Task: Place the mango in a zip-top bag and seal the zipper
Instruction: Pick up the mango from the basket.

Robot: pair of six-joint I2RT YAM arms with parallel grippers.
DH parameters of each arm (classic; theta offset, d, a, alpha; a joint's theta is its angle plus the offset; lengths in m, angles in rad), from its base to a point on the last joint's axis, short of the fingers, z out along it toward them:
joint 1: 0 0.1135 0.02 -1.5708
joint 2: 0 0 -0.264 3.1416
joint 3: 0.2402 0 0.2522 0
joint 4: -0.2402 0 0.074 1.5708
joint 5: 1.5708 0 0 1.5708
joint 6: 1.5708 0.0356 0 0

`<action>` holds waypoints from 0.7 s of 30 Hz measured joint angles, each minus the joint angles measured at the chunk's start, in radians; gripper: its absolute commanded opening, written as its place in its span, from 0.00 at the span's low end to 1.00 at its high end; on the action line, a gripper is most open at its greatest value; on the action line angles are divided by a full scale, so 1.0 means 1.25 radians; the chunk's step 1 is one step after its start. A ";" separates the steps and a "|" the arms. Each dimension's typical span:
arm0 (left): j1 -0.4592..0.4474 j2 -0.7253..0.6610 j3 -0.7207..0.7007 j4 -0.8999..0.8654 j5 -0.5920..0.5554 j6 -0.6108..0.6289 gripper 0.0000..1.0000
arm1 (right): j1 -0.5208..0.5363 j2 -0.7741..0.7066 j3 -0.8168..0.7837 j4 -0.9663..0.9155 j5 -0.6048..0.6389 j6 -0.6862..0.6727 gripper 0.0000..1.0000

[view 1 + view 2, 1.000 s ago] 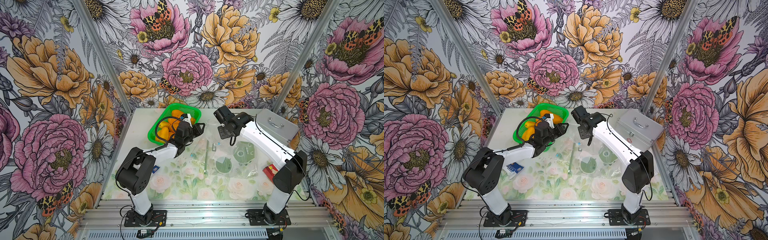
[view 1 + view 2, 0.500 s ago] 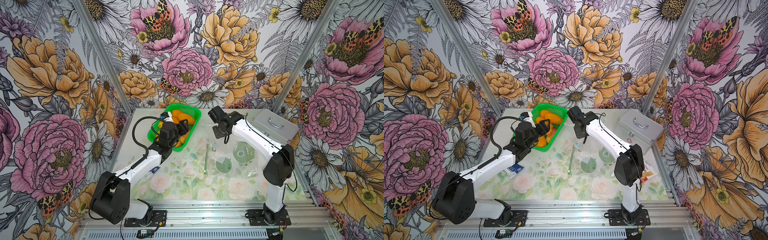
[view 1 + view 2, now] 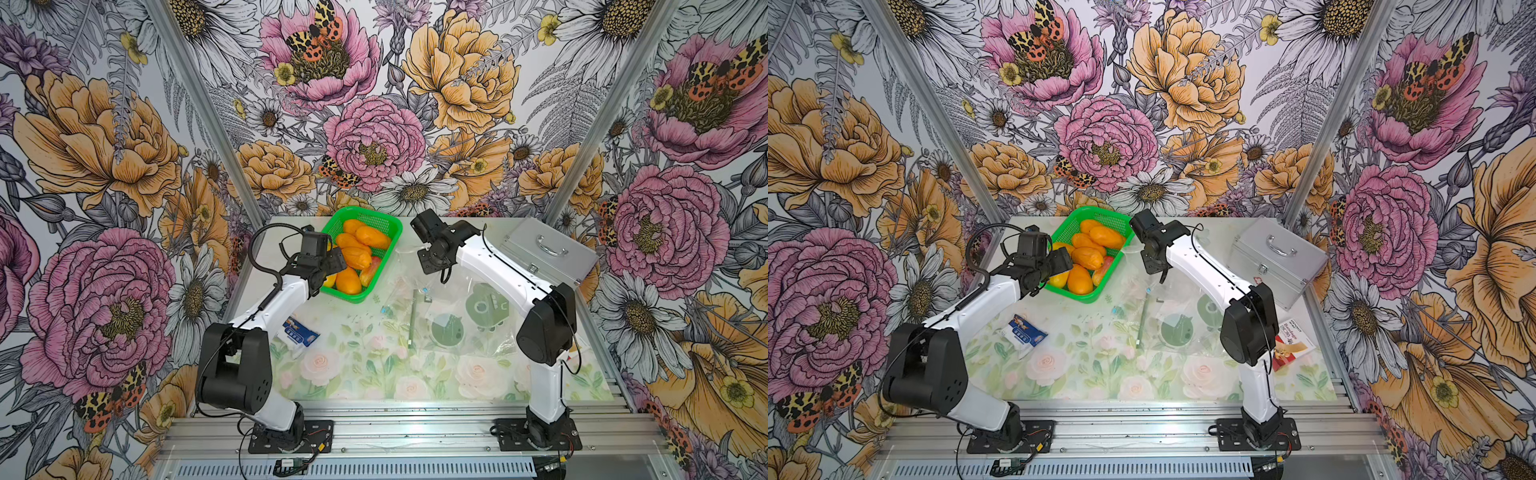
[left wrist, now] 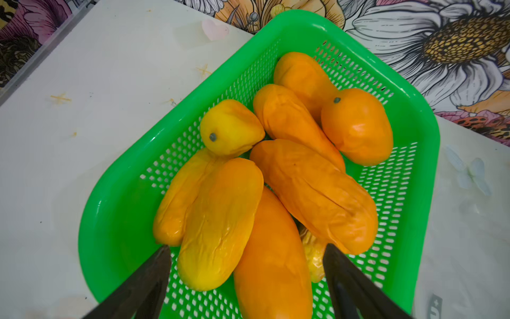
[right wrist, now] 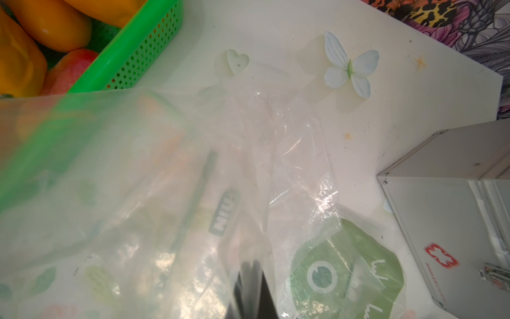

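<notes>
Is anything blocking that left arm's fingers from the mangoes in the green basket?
Nothing visible does. The left gripper is open, its fingers right by the mangoes in the green basket, and the fruit lies uncovered.

Obs.: green basket (image 4: 93, 221) on white surface (image 4: 96, 82), filled with orange-yellow mangoes (image 4: 311, 193). The left gripper (image 4: 246, 247) hovers over them, jaws spread wide, empty.

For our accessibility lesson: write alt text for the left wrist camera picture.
The left hand, open, hovers over yellow and orange mangoes piled in a green basket, gripping none. The basket sits on a white table.
</notes>
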 measured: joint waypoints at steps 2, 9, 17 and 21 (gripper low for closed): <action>0.004 0.040 0.018 -0.020 0.005 0.023 0.92 | 0.000 0.000 0.000 -0.001 -0.001 0.001 0.00; 0.006 0.145 0.070 -0.064 0.015 0.085 0.93 | 0.000 0.010 0.013 0.000 -0.013 0.003 0.00; 0.006 0.183 0.114 -0.087 0.001 0.110 0.89 | 0.000 0.016 0.015 -0.001 -0.016 0.003 0.00; 0.006 0.239 0.162 -0.087 -0.009 0.119 0.84 | 0.000 0.016 0.015 0.000 -0.018 0.004 0.00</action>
